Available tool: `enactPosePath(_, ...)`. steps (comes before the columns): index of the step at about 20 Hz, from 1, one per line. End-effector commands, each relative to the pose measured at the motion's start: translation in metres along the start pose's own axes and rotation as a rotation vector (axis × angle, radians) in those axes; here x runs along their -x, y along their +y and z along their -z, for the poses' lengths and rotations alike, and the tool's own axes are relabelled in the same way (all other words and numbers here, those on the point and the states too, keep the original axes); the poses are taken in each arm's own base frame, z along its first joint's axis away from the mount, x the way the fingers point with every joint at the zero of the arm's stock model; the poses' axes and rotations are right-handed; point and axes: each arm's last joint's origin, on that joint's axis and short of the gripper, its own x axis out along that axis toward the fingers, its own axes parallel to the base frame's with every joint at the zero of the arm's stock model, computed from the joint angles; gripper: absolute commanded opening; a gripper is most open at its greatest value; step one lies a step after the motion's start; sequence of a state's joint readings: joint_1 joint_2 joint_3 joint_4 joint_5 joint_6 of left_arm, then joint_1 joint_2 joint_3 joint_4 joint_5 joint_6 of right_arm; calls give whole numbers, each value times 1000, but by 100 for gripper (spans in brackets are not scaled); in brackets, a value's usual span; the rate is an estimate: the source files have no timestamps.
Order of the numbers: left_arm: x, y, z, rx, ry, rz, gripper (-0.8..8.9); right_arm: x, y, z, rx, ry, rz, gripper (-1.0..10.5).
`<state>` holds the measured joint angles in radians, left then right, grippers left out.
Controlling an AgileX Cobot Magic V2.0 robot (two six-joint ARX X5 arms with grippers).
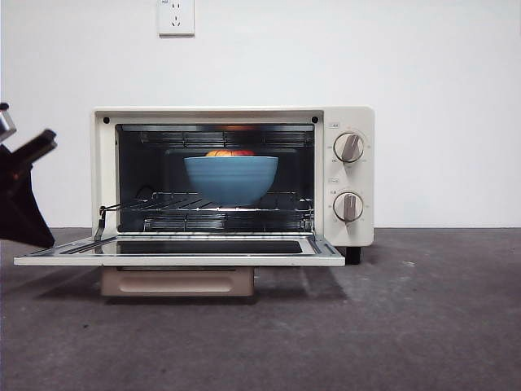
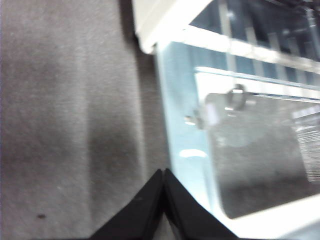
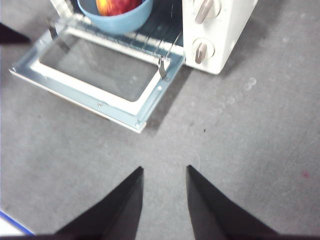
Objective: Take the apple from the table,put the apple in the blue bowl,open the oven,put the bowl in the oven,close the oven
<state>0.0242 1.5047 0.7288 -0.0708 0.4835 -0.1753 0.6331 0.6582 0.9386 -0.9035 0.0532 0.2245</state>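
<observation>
One apple [image 1: 230, 152] in one blue bowl [image 1: 231, 179] inside the open oven [image 1: 350, 130]; left hand [image 2: 164, 172] closed empty, right hand [image 3: 164, 172] parted, empty.

apple [image 1: 230, 152] in blue bowl [image 1: 231, 179], inside open oven [image 1: 354, 175]

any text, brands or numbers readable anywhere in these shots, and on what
None can be read.
Oven: small labels above each knob and tick marks around them, too small to read.
Wall socket: tiny marks, unreadable.
Bowl and apple: no text.
Wrist views: too blurred; no brand name shows.
</observation>
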Motion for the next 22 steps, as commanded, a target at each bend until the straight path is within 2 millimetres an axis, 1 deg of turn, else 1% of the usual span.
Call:
enactPosePath(1, -10, 6, 2, 13, 17, -14, 6, 7, 0, 1, -29, -35, -13, 138)
enactPosePath(4, -19, 10, 7, 25, 51, -13, 6, 14, -1, 3, -30, -63, -8, 138)
enactPosePath(7, -25, 5, 9, 12, 71, 22, 6, 15, -3, 5, -30, -56, 39, 138)
enactPosePath(10, -27, 0, 11, 2, 88, 45, 6, 15, -3, 5, -30, -52, 40, 138)
enactPosePath(16, -26, -3, 10, 30, 93, 167, 6, 15, -3, 5, -30, -52, 40, 138)
enactPosePath(22, -20, 2, -3, 109, 15, 296, 6, 15, -3, 5, -32, -52, 40, 138)
